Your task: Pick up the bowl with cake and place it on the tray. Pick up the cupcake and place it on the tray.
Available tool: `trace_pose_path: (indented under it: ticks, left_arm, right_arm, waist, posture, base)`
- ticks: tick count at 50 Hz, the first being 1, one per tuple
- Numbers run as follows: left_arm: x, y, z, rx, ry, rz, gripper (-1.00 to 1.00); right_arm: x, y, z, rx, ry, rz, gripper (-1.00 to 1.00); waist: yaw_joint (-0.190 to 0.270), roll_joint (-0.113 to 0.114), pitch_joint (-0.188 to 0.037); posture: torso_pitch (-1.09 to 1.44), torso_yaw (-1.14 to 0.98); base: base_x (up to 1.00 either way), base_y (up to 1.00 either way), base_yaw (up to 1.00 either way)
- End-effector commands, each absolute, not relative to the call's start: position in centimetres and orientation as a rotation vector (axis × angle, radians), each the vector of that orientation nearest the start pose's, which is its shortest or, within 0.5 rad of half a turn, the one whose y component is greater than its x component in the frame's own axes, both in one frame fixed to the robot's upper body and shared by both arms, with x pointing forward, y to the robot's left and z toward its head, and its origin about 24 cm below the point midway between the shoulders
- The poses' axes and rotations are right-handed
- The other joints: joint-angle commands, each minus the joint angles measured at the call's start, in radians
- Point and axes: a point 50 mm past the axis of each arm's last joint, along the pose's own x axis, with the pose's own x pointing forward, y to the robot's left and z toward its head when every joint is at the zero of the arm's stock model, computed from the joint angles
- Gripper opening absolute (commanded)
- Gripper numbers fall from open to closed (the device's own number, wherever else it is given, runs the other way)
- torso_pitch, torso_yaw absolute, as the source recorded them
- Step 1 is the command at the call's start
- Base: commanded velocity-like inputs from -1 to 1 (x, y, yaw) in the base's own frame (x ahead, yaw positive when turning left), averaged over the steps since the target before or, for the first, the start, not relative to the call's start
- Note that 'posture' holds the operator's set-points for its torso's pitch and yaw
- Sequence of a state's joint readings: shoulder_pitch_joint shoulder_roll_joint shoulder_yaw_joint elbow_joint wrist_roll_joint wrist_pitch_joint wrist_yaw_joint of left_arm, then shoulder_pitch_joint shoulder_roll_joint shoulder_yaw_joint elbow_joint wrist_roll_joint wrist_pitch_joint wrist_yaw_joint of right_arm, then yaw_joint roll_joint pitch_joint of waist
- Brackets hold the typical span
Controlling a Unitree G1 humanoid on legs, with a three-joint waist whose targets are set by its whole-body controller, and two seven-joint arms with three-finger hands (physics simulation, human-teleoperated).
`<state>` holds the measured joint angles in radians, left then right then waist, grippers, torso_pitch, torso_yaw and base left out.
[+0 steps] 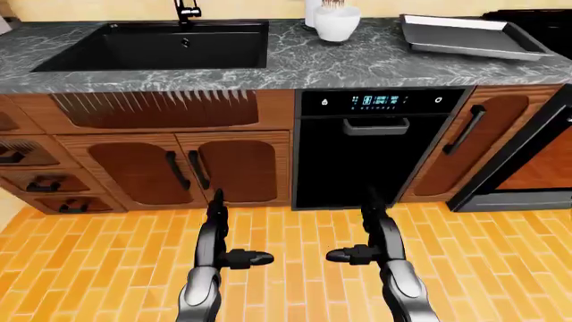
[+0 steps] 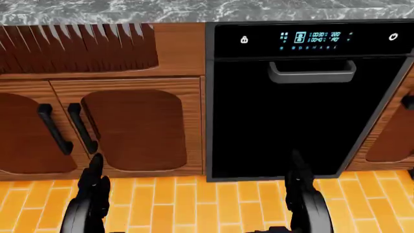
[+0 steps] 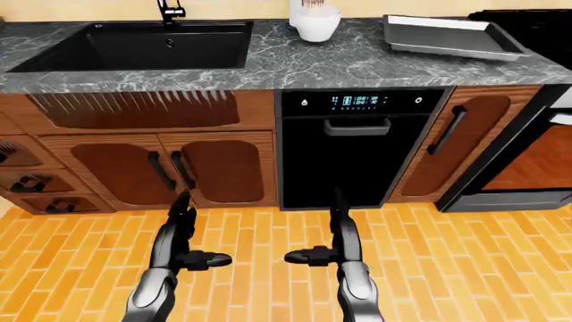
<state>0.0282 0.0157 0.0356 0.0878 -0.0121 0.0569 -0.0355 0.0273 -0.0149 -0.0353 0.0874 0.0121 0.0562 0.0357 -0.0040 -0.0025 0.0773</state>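
A white bowl (image 1: 338, 21) with something brownish in it stands on the grey marble counter (image 1: 340, 64) at the top of the left-eye view. Another white object behind it is mostly hidden. I cannot make out a cupcake. The grey metal tray (image 1: 469, 35) lies on the counter to the bowl's right with nothing on it. Both hands hang low over the orange floor, far below the counter. My left hand (image 1: 234, 235) and right hand (image 1: 353, 231) are open, fingers up and thumbs turned inward, holding nothing.
A black sink (image 1: 161, 45) with a faucet sits in the counter on the left. A black dishwasher (image 1: 375, 147) stands under the bowl, between wooden cabinet doors (image 1: 188, 168). An oven (image 1: 536, 161) is at the right edge. Orange tiled floor (image 1: 295, 268) separates me from the cabinets.
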Motion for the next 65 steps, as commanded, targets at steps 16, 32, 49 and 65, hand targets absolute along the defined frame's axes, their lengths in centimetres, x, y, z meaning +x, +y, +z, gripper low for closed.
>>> trace_pose_path:
  ticks: [16,32,49,65]
  left_arm:
    - [25.8,15.4,3.8,0.02,-0.002,-0.024,1.0]
    - [25.7,15.5,10.5,0.049,-0.09,-0.026,1.0]
    - [25.2,15.8,15.2,0.064,-0.165,-0.026,1.0]
    - [24.5,15.9,16.7,0.072,-0.192,-0.024,1.0]
  right_arm:
    - [25.7,-15.6,4.1,-0.008,-0.007,0.017,1.0]
    - [25.4,-15.8,9.2,-0.02,-0.081,0.015,1.0]
    - [25.1,-16.7,13.7,-0.015,-0.15,-0.015,1.0]
    - [24.2,-16.8,15.4,0.001,-0.186,-0.015,1.0]
  waist:
    - [0.007,-0.005,-0.083]
    - [0.008,-0.003,-0.092]
    - [0.009,-0.005,-0.079]
    - [0.003,0.037,-0.04]
  posture:
    - [0.0,0.0]
    - [0.0,0.0]
    - [0.0,0.0]
    - [0.0,0.0]
  base:
    - [0.0,0.0,0.0]
    - [0.0,0.0,0.0]
    - [0.0,0.0,0.0]
    - [0.25,-0.02,0.0]
